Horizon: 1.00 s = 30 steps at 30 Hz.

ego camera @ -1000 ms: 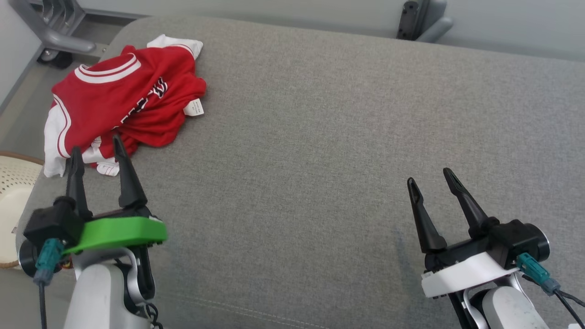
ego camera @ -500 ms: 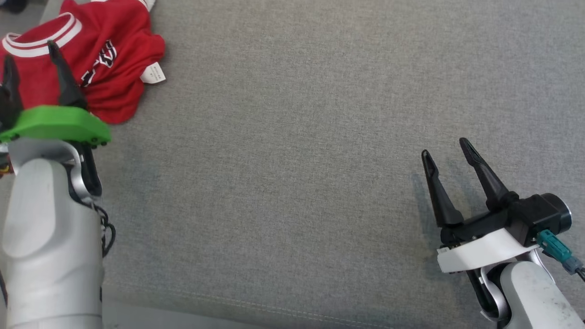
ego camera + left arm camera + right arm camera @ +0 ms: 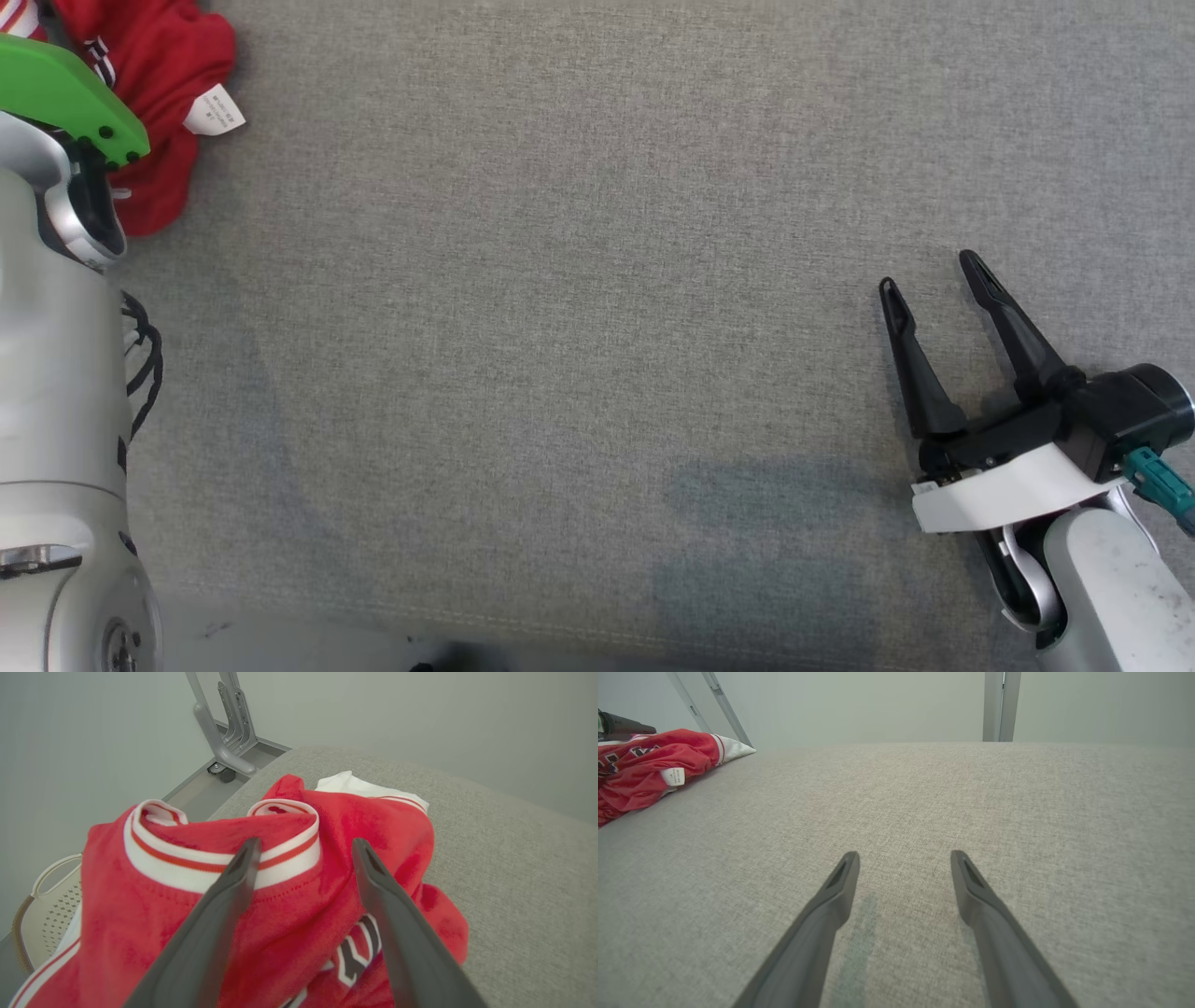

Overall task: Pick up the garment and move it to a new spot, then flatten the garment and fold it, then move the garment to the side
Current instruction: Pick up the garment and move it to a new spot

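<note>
Hovering wide open and empty, left gripper [image 3: 306, 847] straddles the collar [image 3: 289, 857] of the red garment [image 3: 289, 924], bunched far-left on the cushion [image 3: 560, 327]; right gripper [image 3: 927, 271], equally spread and empty, sits near right. A shallow collar pinch could slip.

Head view: steeply down on grey cushion [image 3: 597, 327]; left wrist view: close above red garment [image 3: 140, 882]; right wrist view: low across cushion, garment shared at far left.
</note>
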{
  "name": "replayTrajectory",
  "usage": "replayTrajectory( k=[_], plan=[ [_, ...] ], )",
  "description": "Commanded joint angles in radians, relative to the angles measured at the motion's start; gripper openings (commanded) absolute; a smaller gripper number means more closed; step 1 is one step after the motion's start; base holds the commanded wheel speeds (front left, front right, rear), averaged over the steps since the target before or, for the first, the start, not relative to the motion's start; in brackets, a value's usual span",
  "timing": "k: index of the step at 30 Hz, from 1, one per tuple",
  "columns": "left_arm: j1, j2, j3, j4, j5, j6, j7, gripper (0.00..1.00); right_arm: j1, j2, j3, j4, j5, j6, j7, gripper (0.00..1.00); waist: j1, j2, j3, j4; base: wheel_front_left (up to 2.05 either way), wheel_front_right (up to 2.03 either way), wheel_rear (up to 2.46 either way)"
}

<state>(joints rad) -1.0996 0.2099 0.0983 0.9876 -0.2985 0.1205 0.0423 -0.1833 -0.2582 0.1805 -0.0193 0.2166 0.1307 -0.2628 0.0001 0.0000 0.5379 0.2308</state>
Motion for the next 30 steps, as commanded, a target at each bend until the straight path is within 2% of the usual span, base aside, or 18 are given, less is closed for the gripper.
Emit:
replayTrajectory(
  k=[1, 5, 12, 16, 19, 20, 21, 24, 30],
  plan=[
    [-0.021, 0.017, -0.006, 0.020, 0.014, 0.011, 0.013, 1.00, -0.014, -0.006, 0.000, -0.006, 0.002, 0.000, -0.004, 1.00, -0.0001, 0.0000, 0.018, -0.009, 0.00, 0.00, 0.00],
    [-0.068, 0.021, -0.022, 0.103, 0.023, 0.032, 0.084, 1.00, -0.024, -0.016, 0.003, -0.008, 0.005, 0.000, -0.004, 1.00, -0.0001, 0.0000, 0.038, -0.013, 0.00, 0.00, 0.00],
    [-0.095, 0.025, -0.039, 0.194, 0.018, 0.024, 0.144, 1.00, -0.039, -0.024, 0.012, -0.004, 0.010, 0.000, -0.003, 1.00, -0.0001, 0.0000, 0.055, -0.021, 0.00, 0.00, 0.00],
    [-0.092, 0.027, -0.048, 0.217, 0.017, 0.010, 0.146, 1.00, -0.042, -0.025, 0.015, 0.001, 0.012, 0.000, -0.002, 1.00, -0.0001, 0.0000, 0.056, -0.022, 0.00, 0.00, 0.00],
    [-0.087, 0.032, -0.044, 0.218, 0.008, 0.006, 0.106, 1.00, -0.044, -0.021, 0.021, 0.003, 0.014, 0.000, -0.002, 1.00, -0.0001, 0.0000, 0.053, -0.024, 0.00, 0.00, 0.00],
    [-0.083, 0.035, -0.036, 0.212, -0.002, 0.002, 0.081, 0.27, -0.044, -0.019, 0.022, 0.003, 0.014, 0.000, -0.002, 1.00, -0.0001, 0.0000, 0.051, -0.025, 0.00, 0.00, 0.00],
    [-0.077, 0.035, -0.031, 0.210, -0.006, -0.004, 0.061, 0.00, -0.044, -0.016, 0.023, 0.004, 0.015, 0.000, -0.002, 1.00, -0.0001, 0.0000, 0.048, -0.026, 0.00, 0.00, 0.00],
    [-0.061, 0.025, -0.011, 0.209, -0.041, -0.051, 0.012, 0.00, -0.040, -0.010, 0.023, 0.006, 0.016, 0.000, -0.002, 1.00, -0.0001, 0.0000, 0.035, -0.024, 0.00, 0.00, 0.00],
    [-0.038, 0.035, -0.011, 0.193, -0.052, -0.084, -0.124, 0.00, -0.031, 0.001, 0.033, 0.017, 0.018, 0.000, -0.002, 1.00, -0.0001, 0.0000, -0.010, -0.020, 0.00, 0.00, 0.00]
  ],
)
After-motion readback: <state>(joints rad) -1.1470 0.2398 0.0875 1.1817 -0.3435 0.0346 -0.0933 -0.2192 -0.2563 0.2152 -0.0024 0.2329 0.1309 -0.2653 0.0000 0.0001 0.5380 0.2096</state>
